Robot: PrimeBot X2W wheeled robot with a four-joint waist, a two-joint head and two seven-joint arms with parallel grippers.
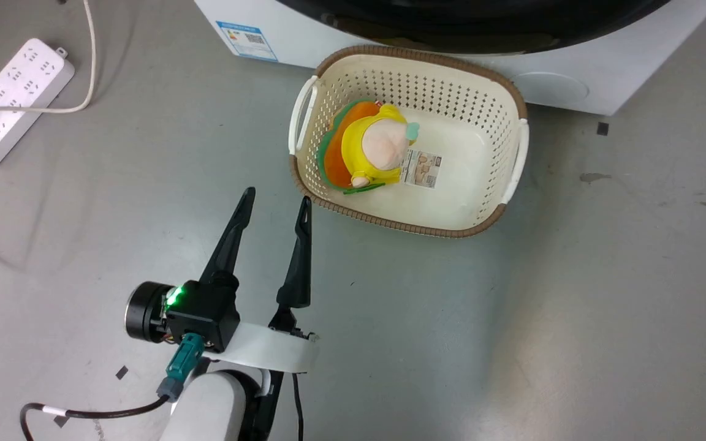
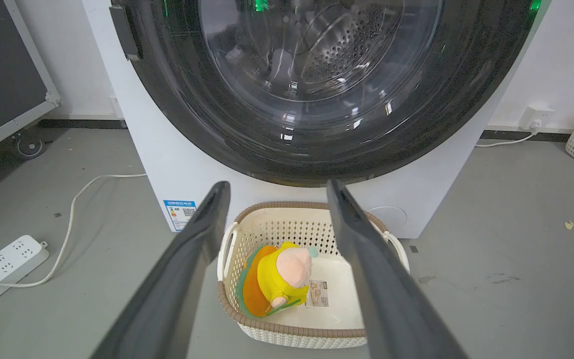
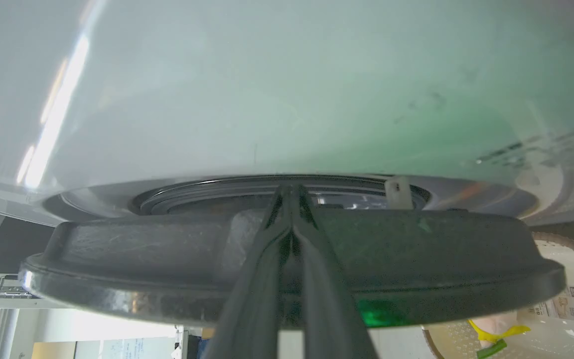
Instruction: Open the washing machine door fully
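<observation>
The right pincer (image 3: 291,192), fingers pressed together with nothing between them, reaches over the black rim of the washing machine door (image 3: 416,249) into a gap between the door and the white washing machine (image 2: 167,169). The left pincer (image 1: 277,196) hovers wide open and empty above the floor (image 1: 512,337) (a plush toy (image 1: 371,144) sits in a basket (image 1: 451,92) near it, before the machine).

The head view's top edge cuts off the washing machine (image 1: 604,67) above its lower front, leaving a low arc of the washing machine door (image 1: 469,27). Print on the blue sticker (image 1: 247,40) is too small to read. Whether the right gripper (image 3: 291,192) catches the door's rim is unclear.
</observation>
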